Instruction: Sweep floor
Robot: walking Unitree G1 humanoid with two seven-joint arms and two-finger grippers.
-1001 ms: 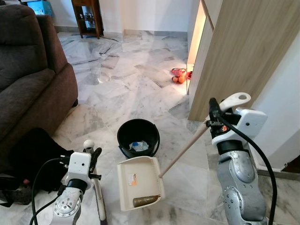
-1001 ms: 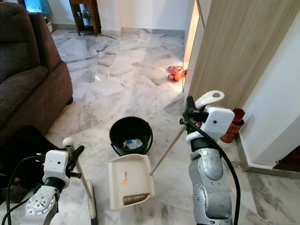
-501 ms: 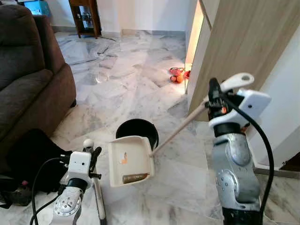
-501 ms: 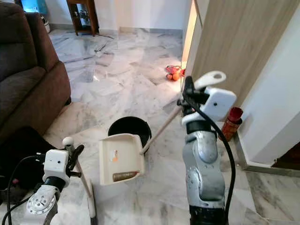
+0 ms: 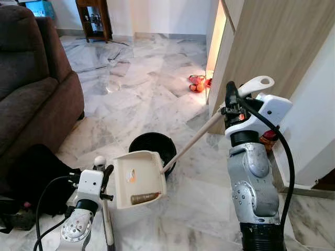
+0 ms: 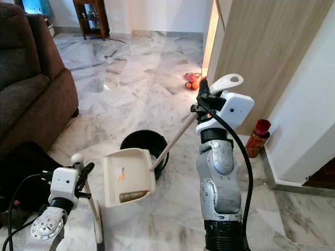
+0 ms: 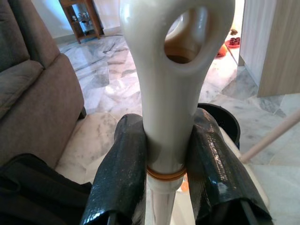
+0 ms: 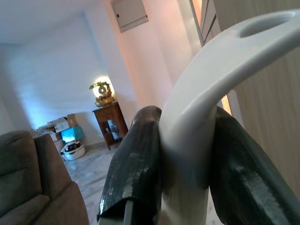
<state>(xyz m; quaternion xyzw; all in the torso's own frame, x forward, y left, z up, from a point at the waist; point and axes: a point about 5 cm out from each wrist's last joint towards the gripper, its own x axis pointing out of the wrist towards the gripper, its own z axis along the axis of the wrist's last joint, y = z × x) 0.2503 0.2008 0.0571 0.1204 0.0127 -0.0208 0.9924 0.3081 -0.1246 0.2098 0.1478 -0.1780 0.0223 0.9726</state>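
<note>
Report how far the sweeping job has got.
Done: a brown piece of debris lies in the cream dustpan. In hand: the right gripper holds the dustpan's long handle, with the pan raised beside the black bucket; the left gripper grips the broom. Left: tipping the pan into the bucket.

Head stereo pair looks forward-down, sharing bucket (image 5: pixel 153 146); wrist views close-up along fingers.
</note>
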